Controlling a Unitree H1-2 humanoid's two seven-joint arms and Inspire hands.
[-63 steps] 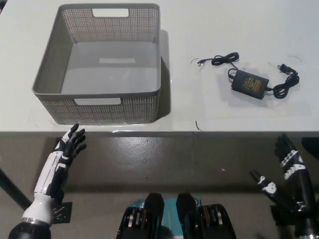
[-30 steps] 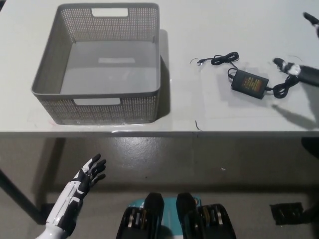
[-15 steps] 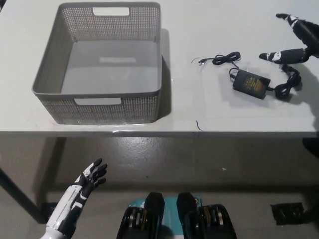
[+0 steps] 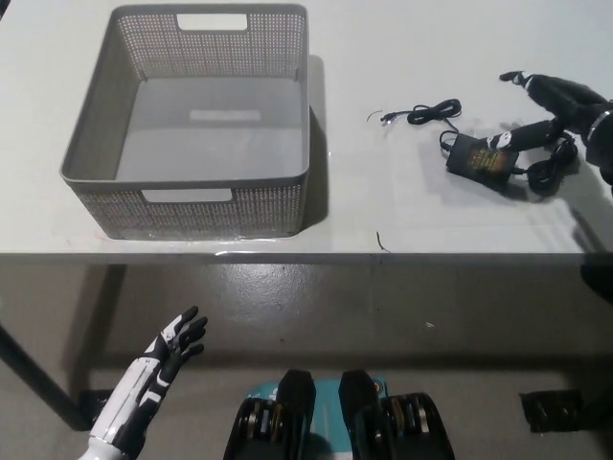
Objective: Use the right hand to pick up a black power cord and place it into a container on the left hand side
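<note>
Robot's black right hand (image 4: 556,110), fingers spread wide and holding nothing, hovers over a black power cord (image 4: 482,153) lying on the white desk (image 4: 383,201). Empty grey container (image 4: 192,115) sits well apart at left. White left hand (image 4: 168,350) rests open below the desk edge.

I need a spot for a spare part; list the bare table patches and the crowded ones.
Bare: the strip between the grey basket and the power adapter, the table's front edge below the adapter, and the basket's floor. Crowded: the right end, where the open right hand hangs over the adapter's coiled cord.
</note>
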